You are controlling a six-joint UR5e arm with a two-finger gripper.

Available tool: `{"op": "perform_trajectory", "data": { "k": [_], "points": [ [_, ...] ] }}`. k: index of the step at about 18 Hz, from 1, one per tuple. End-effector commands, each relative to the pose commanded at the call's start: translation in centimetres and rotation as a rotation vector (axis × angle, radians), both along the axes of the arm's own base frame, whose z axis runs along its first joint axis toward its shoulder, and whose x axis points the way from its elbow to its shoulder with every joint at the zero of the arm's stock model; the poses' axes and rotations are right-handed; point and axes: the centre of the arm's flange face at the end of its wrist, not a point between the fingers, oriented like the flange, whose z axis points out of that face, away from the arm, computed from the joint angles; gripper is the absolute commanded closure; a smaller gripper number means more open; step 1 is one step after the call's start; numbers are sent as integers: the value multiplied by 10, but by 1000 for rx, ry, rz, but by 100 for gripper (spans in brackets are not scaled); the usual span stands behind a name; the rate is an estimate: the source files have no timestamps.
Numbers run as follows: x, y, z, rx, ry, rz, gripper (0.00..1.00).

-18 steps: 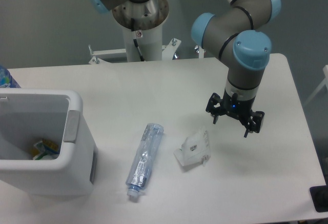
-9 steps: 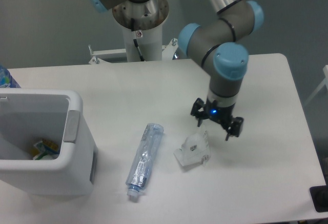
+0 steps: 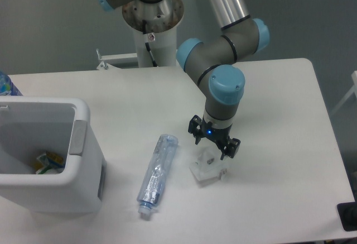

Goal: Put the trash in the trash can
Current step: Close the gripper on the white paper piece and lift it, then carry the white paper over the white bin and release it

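Fixed camera, only view:
- Gripper hovering directly over mask piece, fingers spread wide, nothing held.
- Mask lying on table, right of bottle; trash can sitting at far left, some scraps showing inside.
- Mask likely handling light, soft, crumpling under pinch; raised middle fold looking like best hold. Bottle likely light, slick, rolling; gripping across body.
- Versus a second ago: arm swinging left and lower, from right of mask to above it; both trash pieces lying unmoved.

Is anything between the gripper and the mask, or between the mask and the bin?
Nothing visible separates the gripper from the mask; it hangs right over it, jaws open. Across the table toward the bin, the bottle lies between them, so a carry should go over it.
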Motion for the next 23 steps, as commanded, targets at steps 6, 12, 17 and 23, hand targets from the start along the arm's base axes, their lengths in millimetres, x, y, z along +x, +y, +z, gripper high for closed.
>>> {"op": "perform_trajectory", "data": {
  "k": [6, 12, 17, 23],
  "points": [
    [-21, 15, 37, 66, 43, 50, 100],
    [-23, 41, 91, 299, -65, 186, 100],
    [16, 56, 179, 456, -73, 211, 100],
    [100, 64, 280, 629, -120, 185, 100]
  ]
}}
